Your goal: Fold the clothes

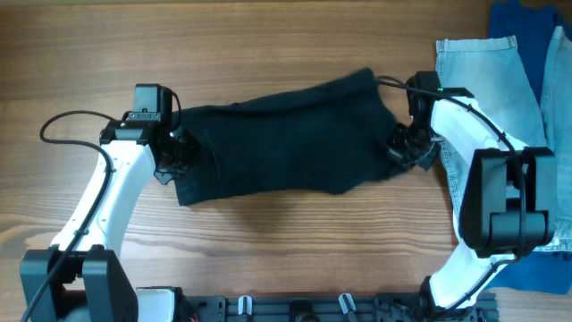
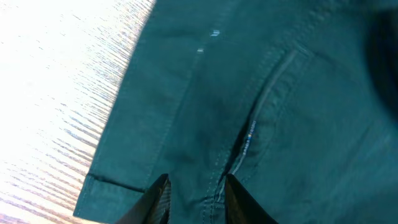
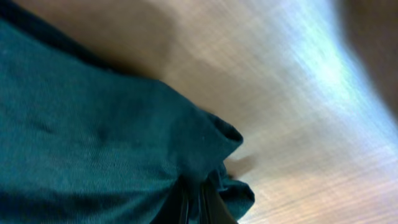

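The clothes, one black garment (image 1: pixel 286 134), lie spread across the middle of the wooden table, stretched between my two grippers. My left gripper (image 1: pixel 179 154) is at its left end. In the left wrist view its fingers (image 2: pixel 196 199) are apart over a stitched seam and pocket slit of the garment (image 2: pixel 261 93), close to the hem corner. My right gripper (image 1: pixel 402 148) is at the garment's right end. In the right wrist view its fingers (image 3: pixel 198 202) are closed on a bunched fold of the garment (image 3: pixel 93 143), which lifts slightly off the table.
A pale blue denim garment (image 1: pixel 487 80) lies at the right, just behind my right arm. A bright blue cloth (image 1: pixel 559 107) lies beyond it at the right edge. Bare wood table (image 1: pixel 268 45) surrounds the black garment.
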